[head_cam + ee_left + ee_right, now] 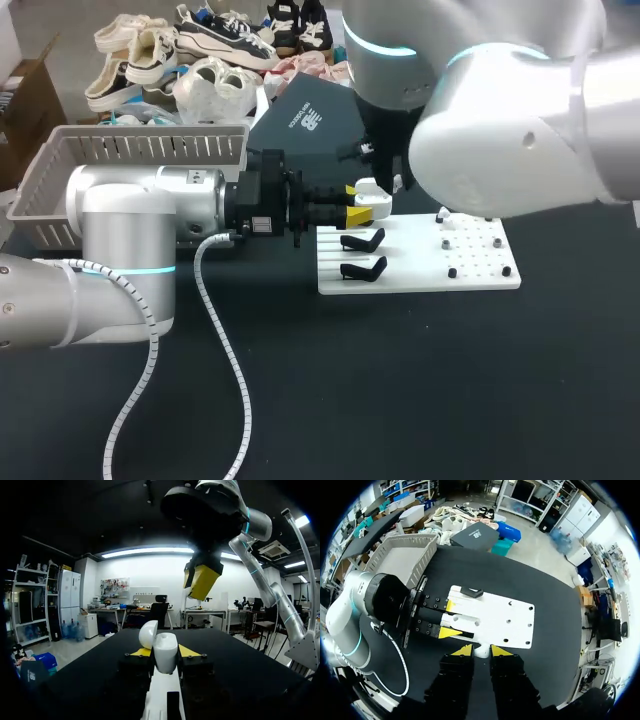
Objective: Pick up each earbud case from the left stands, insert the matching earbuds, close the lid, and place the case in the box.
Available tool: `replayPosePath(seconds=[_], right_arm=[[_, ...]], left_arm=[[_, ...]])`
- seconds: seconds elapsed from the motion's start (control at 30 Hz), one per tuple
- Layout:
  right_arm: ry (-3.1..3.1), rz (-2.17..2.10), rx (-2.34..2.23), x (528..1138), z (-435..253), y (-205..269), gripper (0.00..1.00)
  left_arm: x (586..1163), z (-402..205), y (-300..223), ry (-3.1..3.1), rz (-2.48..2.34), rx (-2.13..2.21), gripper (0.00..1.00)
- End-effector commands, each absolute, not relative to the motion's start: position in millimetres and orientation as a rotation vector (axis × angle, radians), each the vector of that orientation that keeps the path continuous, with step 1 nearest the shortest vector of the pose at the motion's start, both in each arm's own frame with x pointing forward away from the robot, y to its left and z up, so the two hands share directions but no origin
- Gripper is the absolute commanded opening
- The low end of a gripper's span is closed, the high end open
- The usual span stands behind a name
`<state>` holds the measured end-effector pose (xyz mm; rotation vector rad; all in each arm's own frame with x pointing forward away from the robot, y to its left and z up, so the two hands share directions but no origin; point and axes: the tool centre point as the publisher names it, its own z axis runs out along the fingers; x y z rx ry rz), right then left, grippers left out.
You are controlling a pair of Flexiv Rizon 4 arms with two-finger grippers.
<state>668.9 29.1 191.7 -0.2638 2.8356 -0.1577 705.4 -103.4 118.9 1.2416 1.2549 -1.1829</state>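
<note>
A matte black table [400, 400] spreads plain and dark beneath everything in view.

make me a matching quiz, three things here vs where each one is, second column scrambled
Things:
1 earbud case
2 black stands
3 grey basket

Places:
a on the white board
b left of the white board
c between the left hand's fingers, lid open

Pairs: 1-c, 2-a, 3-b

No legible text, labels, numbers or signs on anything at the table [400, 380] except the New Balance branding on the dark box
</note>
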Motion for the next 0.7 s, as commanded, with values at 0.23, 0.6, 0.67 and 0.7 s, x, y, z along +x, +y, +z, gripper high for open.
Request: replayPosePath(seconds=[0.23, 0.6, 0.67, 0.7], right_arm=[[3.015, -0.278, -0.011, 668.5, 186.4, 33.9, 0.0], [3.015, -0.278, -0.011, 668.5, 186.4, 33.9, 0.0], [3.015, -0.278, -0.011, 668.5, 186.4, 33.9, 0.0], [3.027, -0.266, 0.023, 669.6, 186.7, 34.0, 0.0]], left_arm=[[706.5, 118.5, -103.5, 1.253, -1.185, 1.243, 0.0], [706.5, 118.5, -103.5, 1.253, -1.185, 1.243, 0.0], [706.5, 118.5, -103.5, 1.253, -1.185, 1.243, 0.0], [706.5, 118.5, -103.5, 1.253, -1.185, 1.243, 0.0]])
